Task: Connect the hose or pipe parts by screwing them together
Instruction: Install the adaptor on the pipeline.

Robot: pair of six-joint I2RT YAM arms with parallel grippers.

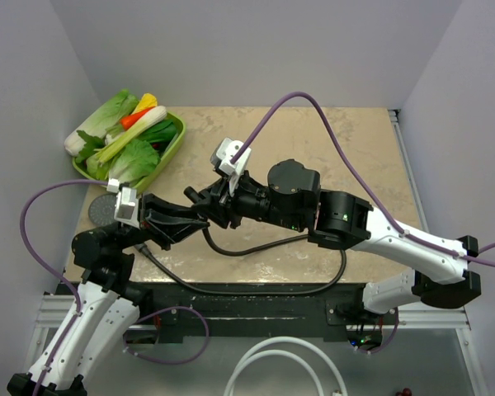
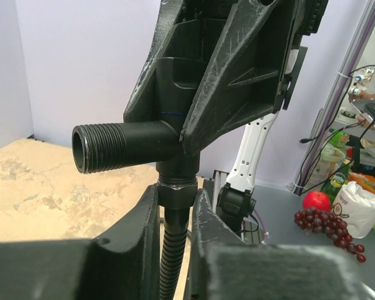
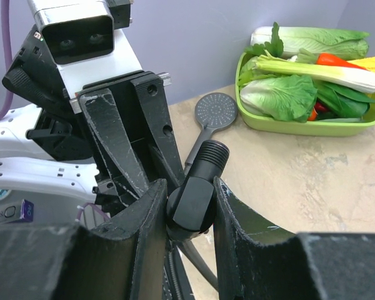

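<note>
- Left tool (image 2: 175,205) is clamped on the end nut (image 2: 177,192) of the hose (image 2: 169,265), which sits against the T-fitting's (image 2: 122,147) lower port.
- Right tool (image 3: 190,209) grips the T-fitting body above the counter (image 3: 287,181); 1 threaded port is free.
- Shower head (image 3: 216,111) lies on the counter, just beside the green vegetable tray (image 3: 312,128).

I see a black T-fitting (image 2: 125,147) on a dark ribbed hose (image 2: 169,262), and a grey shower head (image 3: 216,109) dotted with fine holes. The table (image 1: 371,140) is beige with pale marbling; the tray (image 3: 312,127) is lime green, the cables (image 1: 295,95) purple.
</note>
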